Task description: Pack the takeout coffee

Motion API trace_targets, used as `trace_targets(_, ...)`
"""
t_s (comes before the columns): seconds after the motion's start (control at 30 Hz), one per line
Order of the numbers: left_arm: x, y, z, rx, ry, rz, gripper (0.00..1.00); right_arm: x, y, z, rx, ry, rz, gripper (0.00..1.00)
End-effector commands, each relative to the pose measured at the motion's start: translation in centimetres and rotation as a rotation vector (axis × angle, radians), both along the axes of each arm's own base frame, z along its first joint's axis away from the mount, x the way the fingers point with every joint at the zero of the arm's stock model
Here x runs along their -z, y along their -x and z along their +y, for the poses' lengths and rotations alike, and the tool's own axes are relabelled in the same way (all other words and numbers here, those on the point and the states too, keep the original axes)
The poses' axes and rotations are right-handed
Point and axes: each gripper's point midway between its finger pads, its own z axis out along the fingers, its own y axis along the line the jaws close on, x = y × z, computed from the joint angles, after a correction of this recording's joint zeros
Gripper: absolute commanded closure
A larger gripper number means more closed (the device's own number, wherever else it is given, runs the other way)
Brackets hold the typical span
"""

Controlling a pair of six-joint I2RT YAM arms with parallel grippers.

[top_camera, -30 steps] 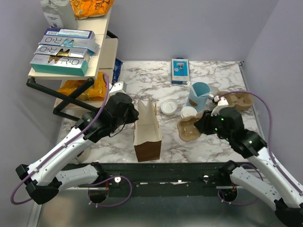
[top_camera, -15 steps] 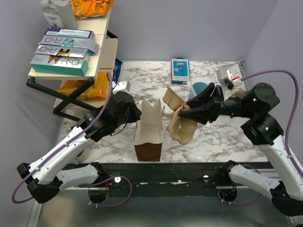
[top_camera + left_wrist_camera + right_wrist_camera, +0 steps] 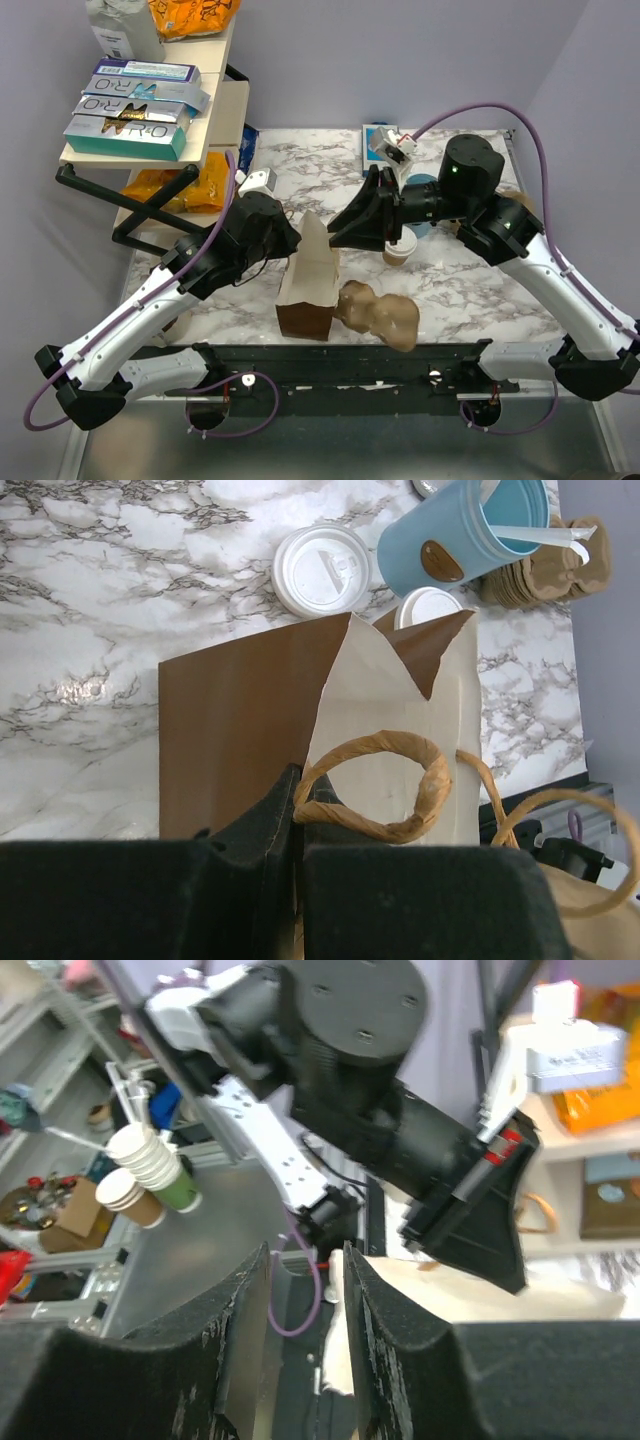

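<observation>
The top view shows the small cream-tan paper cup (image 3: 397,250) standing on the marble table (image 3: 470,290). It is right of the brown paper bag (image 3: 308,285) and partly under the right arm. Its long axis is vertical, base down, white top up. The left wrist camera sees only that white top (image 3: 428,600) over the bag's torn rim. Neither view shows whether it is a lid or the open mouth.

The left wrist view also shows what the right arm hides from above. A loose round white plastic lid (image 3: 320,568) lies flat on the marble beyond the bag. The tall light-blue mug (image 3: 460,540) is just beside the cup, and a stack of brown pulp carriers (image 3: 535,565) is behind the mug.

The left gripper (image 3: 298,850) is clenched on the bag's near wall, beside a twisted paper handle loop (image 3: 437,780). The bag leans, its pale inside showing.

The right gripper (image 3: 303,1255) has its fingers apart with nothing between them. In its own view they face the left arm's dark wrist. From above it hangs between the bag's mouth and the cup, off the table.

One brown pulp cup carrier (image 3: 385,315) lies intact against the bag's lower right side, near the table's front edge. A blue box (image 3: 375,150) sits at the far edge, half covered by the right wrist.
</observation>
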Motion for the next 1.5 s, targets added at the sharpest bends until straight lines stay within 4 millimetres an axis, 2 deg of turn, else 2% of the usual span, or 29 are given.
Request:
trace_targets(0.0,-0.8,0.3,-0.1,0.003,0.029,-0.009,1.00,1.7,-1.9,-0.5,0.151,0.074,-0.007,0.56)
trace_targets(0.07,-0.6,0.2,0.2,-0.017,0.022,-0.003,1.00,2.6,-3.7,-1.5,0.293,0.105,-0.008,0.53)
trace_targets(0.1,-0.5,0.1,0.3,-0.026,0.019,-0.004,1.00,4.4,-4.3,-1.8,0.339,0.143,0.013,0.52)
trace_targets(0.17,-0.5,-0.2,0.5,-0.043,0.012,-0.010,1.00,5.4,-6.4,-3.6,0.518,0.165,0.022,0.46)
trace_targets(0.2,-0.4,-0.3,0.6,-0.048,0.006,-0.008,1.00,7.4,-7.2,-4.2,0.578,0.212,0.044,0.43)
trace_targets(0.23,-0.4,-0.4,0.6,-0.047,0.000,-0.008,1.00,8.1,-8.7,-5.6,0.708,0.235,0.053,0.37)
trace_targets(0.27,-0.3,-0.5,0.7,-0.057,-0.008,-0.008,1.00,8.8,-9.1,-6.8,0.774,0.254,0.062,0.35)
trace_targets(0.3,-0.1,-0.6,0.8,-0.062,-0.016,-0.004,1.00,10.4,-9.5,-8.0,0.841,0.304,0.092,0.31)
trace_targets(0.33,-0.1,-0.6,0.8,-0.067,-0.017,-0.006,1.00,12.9,-10.6,-9.8,0.974,0.361,0.142,0.24)
trace_targets(0.37,0.0,-0.7,0.9,-0.069,-0.021,-0.005,1.00,14.1,-10.5,-10.8,1.024,0.387,0.169,0.22)
trace_targets(0.4,0.2,-0.7,0.9,-0.068,-0.029,-0.003,1.00,16.2,-10.1,-12.0,1.060,0.460,0.204,0.21)
trace_targets(0.47,0.3,-0.7,1.0,-0.071,-0.037,-0.002,1.00,19.8,-8.6,-12.9,1.046,0.561,0.266,0.19)
trace_targets(0.5,0.3,-0.8,1.1,-0.074,-0.042,-0.005,1.00,20.8,-7.5,-13.0,1.000,0.592,0.282,0.19)
trace_targets(0.53,0.3,-0.8,1.1,-0.072,-0.049,-0.007,1.00,21.4,-5.6,-11.7,0.846,0.598,0.281,0.19)
trace_targets(0.57,0.3,-0.8,1.2,-0.070,-0.053,-0.007,1.00,23.3,-4.3,-11.4,0.767,0.630,0.290,0.17)
trace_targets(0.63,0.3,-0.9,1.0,-0.067,-0.056,-0.007,1.00,23.8,-2.1,-10.3,0.624,0.598,0.299,0.16)
trace_targets(0.7,0.4,-0.9,1.0,-0.061,-0.063,-0.006,1.00,26.0,0.2,-9.5,0.491,0.617,0.283,0.14)
trace_targets(0.77,0.6,-0.9,1.1,-0.059,-0.070,-0.001,1.00,27.4,1.1,-9.6,0.490,0.644,0.281,0.13)
trace_targets(0.8,0.7,-0.9,1.0,-0.062,-0.072,0.005,1.00,28.4,1.3,-10.2,0.523,0.688,0.325,0.13)
trace_targets(0.87,0.9,-0.7,1.0,-0.059,-0.073,0.018,1.00,30.1,0.0,-12.3,0.776,0.776,0.491,0.13)
trace_targets(0.9,1.1,-0.7,0.9,-0.060,-0.068,0.026,1.00,31.3,0.6,-14.2,0.868,0.866,0.566,0.13)
trace_targets(0.93,1.2,-0.7,0.8,-0.058,-0.065,0.028,1.00,32.0,0.2,-15.3,1.010,0.878,0.640,0.15)
trace_targets(1.0,1.7,-0.5,0.5,-0.048,-0.060,0.039,1.00,33.2,1.6,-16.3,1.145,0.889,0.769,0.18)
trace_targets(1.17,2.2,-0.5,0.6,-0.050,-0.076,0.050,1.00,34.8,3.6,-15.0,1.229,0.832,0.975,0.20)
trace_targets(1.27,2.2,-0.3,0.4,-0.030,-0.067,0.051,1.00,36.1,4.5,-14.7,1.295,0.894,0.998,0.20)
trace_targets(1.33,2.4,-0.2,0.3,-0.017,-0.072,0.052,1.00,35.9,5.2,-15.0,1.343,0.941,0.972,0.19)
trace_targets(1.4,2.7,0.0,0.4,-0.014,-0.074,0.057,1.00,36.7,5.2,-15.4,1.437,0.963,0.983,0.18)
trace_targets(1.47,2.8,0.2,0.4,-0.009,-0.066,0.058,1.00,38.0,5.4,-15.4,1.460,0.966,1.008,0.17)
